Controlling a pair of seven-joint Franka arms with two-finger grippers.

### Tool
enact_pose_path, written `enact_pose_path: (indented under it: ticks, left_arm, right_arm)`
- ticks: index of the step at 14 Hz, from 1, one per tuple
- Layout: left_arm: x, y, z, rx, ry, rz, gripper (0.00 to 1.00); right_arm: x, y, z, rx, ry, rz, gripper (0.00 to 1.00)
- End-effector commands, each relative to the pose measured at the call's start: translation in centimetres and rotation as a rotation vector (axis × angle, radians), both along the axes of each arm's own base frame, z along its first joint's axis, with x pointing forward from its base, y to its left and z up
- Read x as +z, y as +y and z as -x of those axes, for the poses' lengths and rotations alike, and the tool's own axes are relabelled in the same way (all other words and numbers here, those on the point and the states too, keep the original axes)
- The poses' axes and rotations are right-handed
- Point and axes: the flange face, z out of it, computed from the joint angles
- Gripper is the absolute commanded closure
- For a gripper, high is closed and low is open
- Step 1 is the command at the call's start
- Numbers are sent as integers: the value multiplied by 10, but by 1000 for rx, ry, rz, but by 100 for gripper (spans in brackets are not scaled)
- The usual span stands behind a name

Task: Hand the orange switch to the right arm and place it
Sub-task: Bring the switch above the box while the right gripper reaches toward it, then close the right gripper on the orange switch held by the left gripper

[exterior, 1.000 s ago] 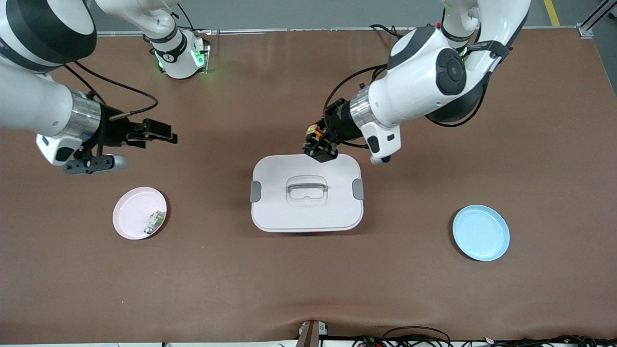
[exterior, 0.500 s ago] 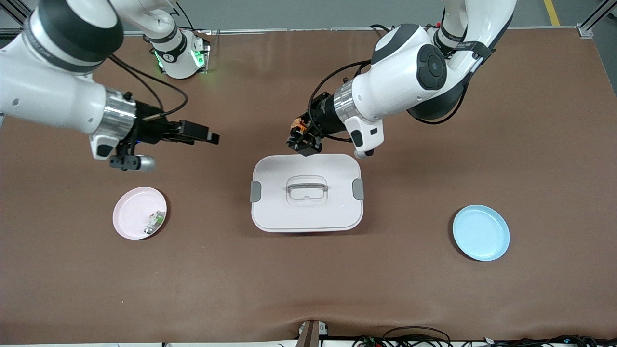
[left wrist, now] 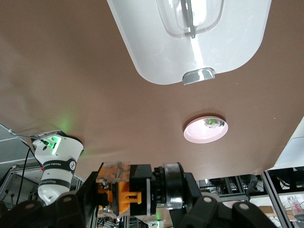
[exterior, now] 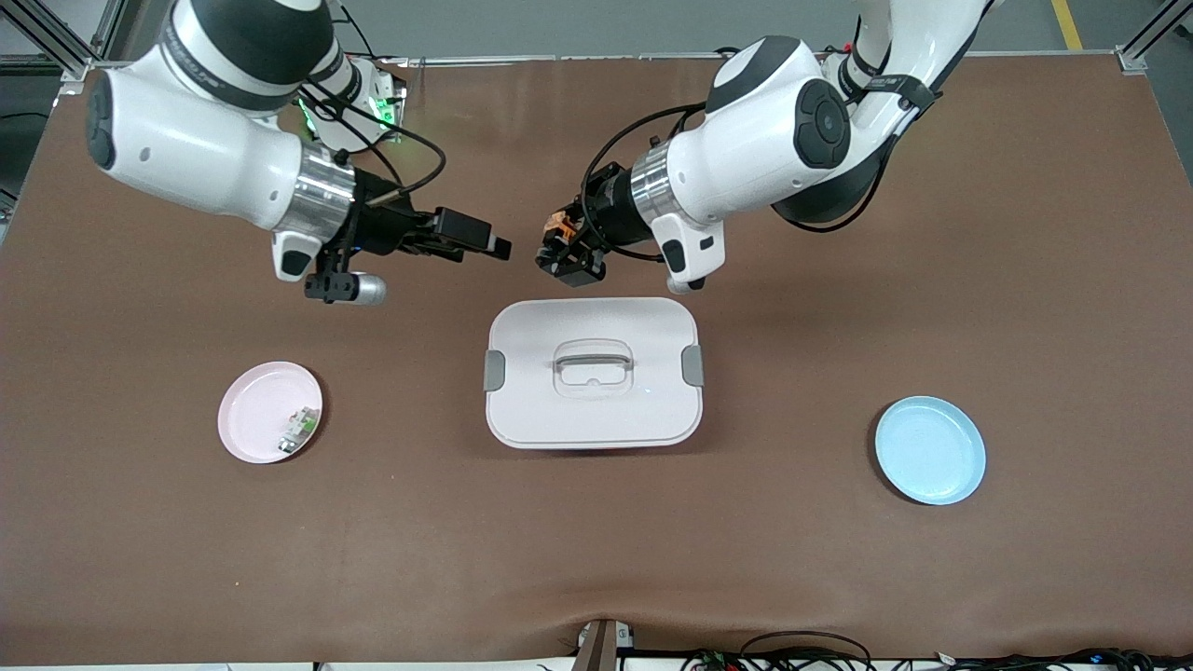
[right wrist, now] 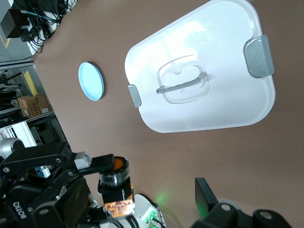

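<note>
The orange switch (exterior: pixel 557 226), a small black cylinder with orange parts, is clamped in my left gripper (exterior: pixel 565 253), which hangs over the brown table beside the white box (exterior: pixel 596 415). In the left wrist view the switch (left wrist: pixel 124 194) lies crosswise between the dark fingers. My right gripper (exterior: pixel 486 240) is open with nothing in it, over the table a short gap from the switch, its tips pointing at it. In the right wrist view the switch (right wrist: pixel 114 176) shows its orange button end, apart from my right gripper's one visible finger (right wrist: pixel 205 194).
A white lidded box with a clear handle (exterior: pixel 593 362) sits mid-table. A pink plate (exterior: pixel 250 410) holding a small white-and-green part (exterior: pixel 298 429) lies toward the right arm's end. A blue plate (exterior: pixel 929 450) lies toward the left arm's end.
Both arms have closed in on each other. The left gripper carried the switch off the box's edge toward the right arm. The right gripper swept toward the middle, still open.
</note>
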Motion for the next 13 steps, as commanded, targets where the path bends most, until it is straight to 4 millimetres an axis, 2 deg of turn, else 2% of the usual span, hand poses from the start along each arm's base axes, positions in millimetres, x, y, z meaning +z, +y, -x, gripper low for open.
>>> enact_pose_path:
  ticks: [1,4,6,9,13]
  left_arm:
    - [0,-11,-2,26,39,40,100]
    - [-4,-13,-4,43,68,47,100]
    - [-7,-14,-10,54,82,54,100]
    - [-7,-17,-8,52,84,57,100]
    - [-9,-20,-6,52,93,54,100]
  right_arm:
    - [-1,9,9,-43,9,-36,0]
    - [1,28,16,-67,22,-57,0]
    - [0,31,19,-57,24,-55,0]
    - [-9,40,29,-23,52,-42,0]
    - [-15,41,34,-3,54,-26,0]
